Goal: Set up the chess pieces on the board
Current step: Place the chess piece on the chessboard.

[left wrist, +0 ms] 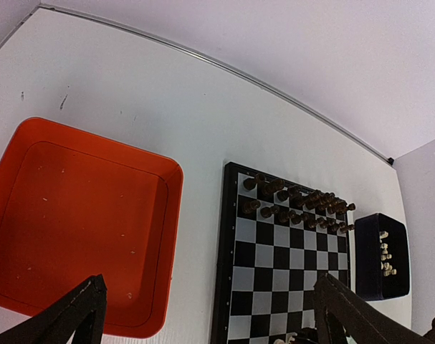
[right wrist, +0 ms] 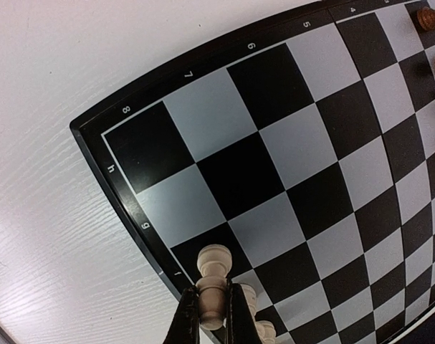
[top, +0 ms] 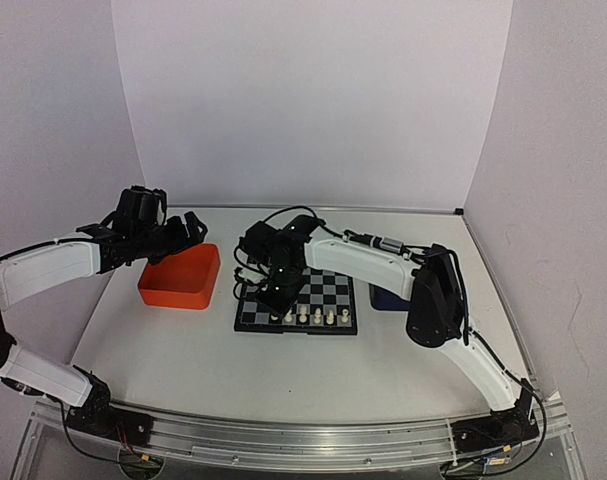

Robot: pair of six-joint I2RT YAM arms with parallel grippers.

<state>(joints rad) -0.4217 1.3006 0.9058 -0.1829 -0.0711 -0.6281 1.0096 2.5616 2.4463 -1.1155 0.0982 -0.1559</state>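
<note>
Right gripper (right wrist: 213, 301): jaws pressed in on a single cream-white piece (right wrist: 214, 269), pinched at its upper body with the base standing clear beyond the fingertips. It is held over the near left corner region of the board (right wrist: 224, 172), just inside the black border; whether its base touches a square cannot be determined from the wrist view. Left gripper (top: 191, 232): fingers spread wide, carrying nothing, hanging above the orange tray (left wrist: 81, 215), which holds no pieces, only specks. Board condition: the dark pieces (left wrist: 296, 201) occupy the two far rows and appear fully set. On the near side, a short line of cream-white chess pieces (top: 316, 316) stands along the edge row, running from beside the right gripper toward the right corner; the squares of the second near row look bare, as does the whole middle of the board. A cluster of cream-white figures lies in the dark blue tray (left wrist: 367, 279) just beside the board's right edge. Assessment: the white side is under way but well short of complete. The back row lacks its left-hand pieces, the pawn row is not begun, and the tray's contents are outstanding. The step in hand is judged to be seating the held piece on a left-side back-row square.
</note>
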